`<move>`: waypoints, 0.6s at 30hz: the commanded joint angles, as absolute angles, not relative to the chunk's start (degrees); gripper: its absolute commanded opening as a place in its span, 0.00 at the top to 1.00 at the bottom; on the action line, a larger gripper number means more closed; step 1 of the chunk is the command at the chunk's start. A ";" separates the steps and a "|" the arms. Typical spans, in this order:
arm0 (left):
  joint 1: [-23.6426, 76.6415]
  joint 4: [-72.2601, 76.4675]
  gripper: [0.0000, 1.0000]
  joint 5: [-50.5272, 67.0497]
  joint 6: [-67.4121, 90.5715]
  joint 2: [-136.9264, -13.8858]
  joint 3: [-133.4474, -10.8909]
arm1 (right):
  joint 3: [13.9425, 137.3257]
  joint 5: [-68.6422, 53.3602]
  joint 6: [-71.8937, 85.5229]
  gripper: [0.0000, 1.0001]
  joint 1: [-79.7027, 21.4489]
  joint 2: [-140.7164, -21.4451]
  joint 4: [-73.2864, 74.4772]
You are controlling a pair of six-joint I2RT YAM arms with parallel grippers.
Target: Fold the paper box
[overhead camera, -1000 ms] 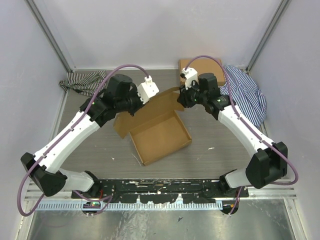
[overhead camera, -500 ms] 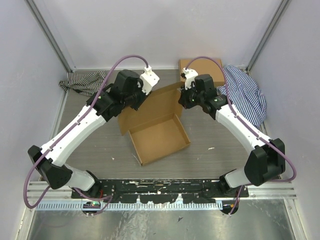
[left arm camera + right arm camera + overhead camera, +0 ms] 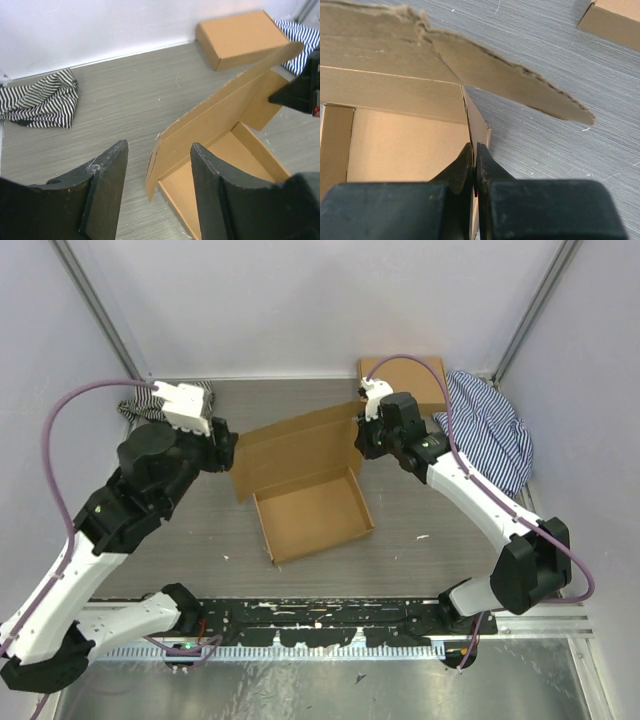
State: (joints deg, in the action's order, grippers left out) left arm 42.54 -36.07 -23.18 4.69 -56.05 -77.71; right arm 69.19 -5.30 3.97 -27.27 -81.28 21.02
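Observation:
The paper box [image 3: 312, 512] lies as a shallow brown tray in the middle of the table, its long lid flap [image 3: 295, 445] raised and leaning at the far side. My left gripper [image 3: 224, 446] hangs open just left of the lid's left end, touching nothing. In the left wrist view the lid [image 3: 220, 112] stands beyond the open fingers [image 3: 111, 175]. My right gripper [image 3: 362, 443] is shut on the side flap [image 3: 476, 125] at the right end of the raised lid, the thin cardboard pinched between its fingertips [image 3: 475, 150].
A ready-made brown box [image 3: 405, 380] sits at the back, right of centre. Striped cloths lie at the back left [image 3: 165, 400] and at the right [image 3: 490, 425]. White walls and metal posts enclose the table. The arm bases stand along the near edge.
My left gripper opened, let go of the lid flap and drew back to the left. The box shifted slightly left. The right gripper closed on the lid's right end flap and stays there.

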 commanded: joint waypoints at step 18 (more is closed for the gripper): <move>40.44 -31.51 0.31 -34.93 12.18 -59.15 -61.50 | 69.12 -1.52 9.86 0.99 -27.70 -77.35 20.84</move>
State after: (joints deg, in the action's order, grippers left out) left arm 41.56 -34.48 -32.93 13.32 -56.36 -60.88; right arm 68.47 -0.89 8.49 -27.42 -80.88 22.48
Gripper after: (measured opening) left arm 0.674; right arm 0.075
